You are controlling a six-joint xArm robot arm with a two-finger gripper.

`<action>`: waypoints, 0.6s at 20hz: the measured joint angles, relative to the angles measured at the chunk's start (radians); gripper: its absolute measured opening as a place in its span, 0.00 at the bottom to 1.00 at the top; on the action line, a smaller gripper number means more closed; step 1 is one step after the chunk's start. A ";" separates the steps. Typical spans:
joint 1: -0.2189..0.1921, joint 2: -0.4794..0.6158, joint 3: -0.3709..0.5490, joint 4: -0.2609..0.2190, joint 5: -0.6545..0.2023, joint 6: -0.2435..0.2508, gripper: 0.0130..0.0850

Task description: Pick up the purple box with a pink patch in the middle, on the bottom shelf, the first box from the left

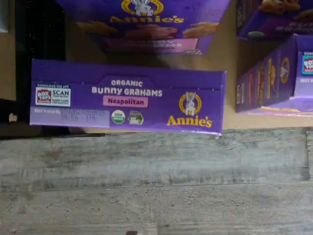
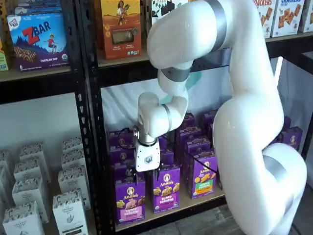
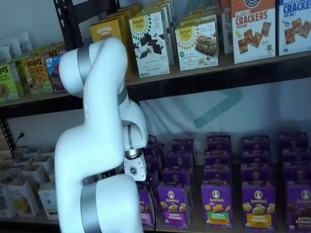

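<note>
The purple box [image 1: 127,100] fills part of the wrist view from above; its top flap reads "Bunny Grahams Neapolitan" on a pink patch. In a shelf view it stands upright [image 2: 129,198] at the left front of the bottom shelf [image 2: 195,204], with a pink band on its lower front. My gripper [image 2: 146,169] hangs just above and slightly behind its top; the open black fingers show below the white body. In a shelf view the gripper [image 3: 135,178] sits beside my arm, which covers most of the box [image 3: 146,209].
A purple carton with a yellow-orange band [image 2: 166,188] and one with a green band [image 2: 203,176] stand to the right, with more purple rows behind. A black upright [image 2: 95,147] stands left of the box. White cartons [image 2: 29,215] fill the neighbouring rack. Grey plank floor [image 1: 156,181] lies in front.
</note>
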 joint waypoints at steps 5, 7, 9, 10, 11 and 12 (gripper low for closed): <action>-0.003 0.030 -0.042 0.057 0.020 -0.054 1.00; -0.004 0.041 -0.057 0.067 0.020 -0.065 1.00; -0.006 0.052 -0.073 0.072 0.025 -0.070 1.00; -0.006 0.058 -0.081 0.075 0.028 -0.074 1.00; -0.006 0.063 -0.088 0.078 0.030 -0.077 1.00; -0.006 0.067 -0.094 0.080 0.031 -0.079 1.00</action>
